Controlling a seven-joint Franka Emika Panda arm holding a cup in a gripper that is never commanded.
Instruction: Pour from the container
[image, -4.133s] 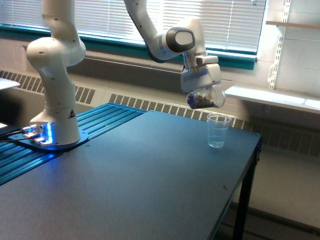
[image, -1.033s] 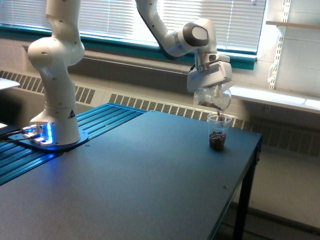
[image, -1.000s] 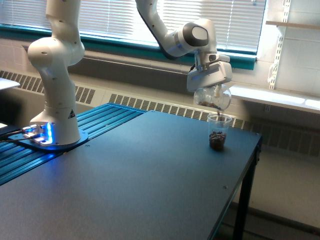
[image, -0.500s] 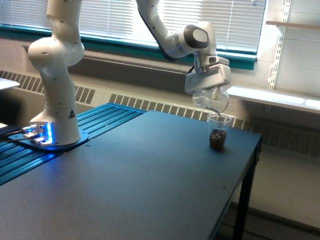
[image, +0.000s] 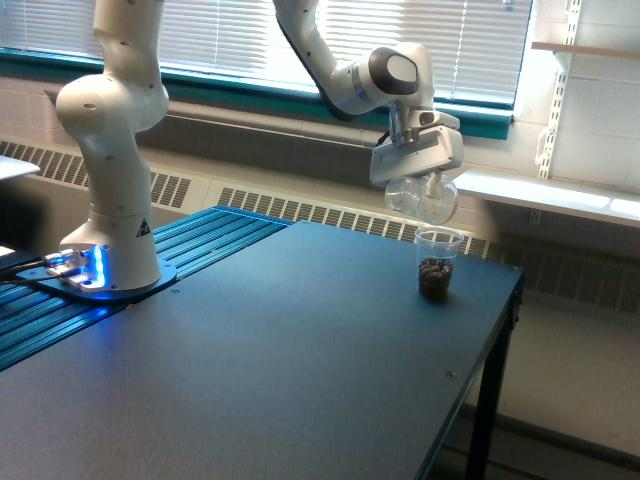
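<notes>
Gripper (image: 424, 185) clamped on jar (image: 422, 197), tipped, at 12 o'clock above small cup (image: 436, 265). Jar looks empty: likely light, thin plastic, crushable, slick. Best held around rounded body, gently.

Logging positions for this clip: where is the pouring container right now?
In the exterior view's upper right, the container hangs tilted in the gripper, just above the small cup on the table's far corner.

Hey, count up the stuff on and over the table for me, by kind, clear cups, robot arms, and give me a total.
Clear plastic cups: 2, the container held tilted in the pincer and the smaller cup with dark bits standing on the table
Robot arms: 1
Total: 3
</notes>
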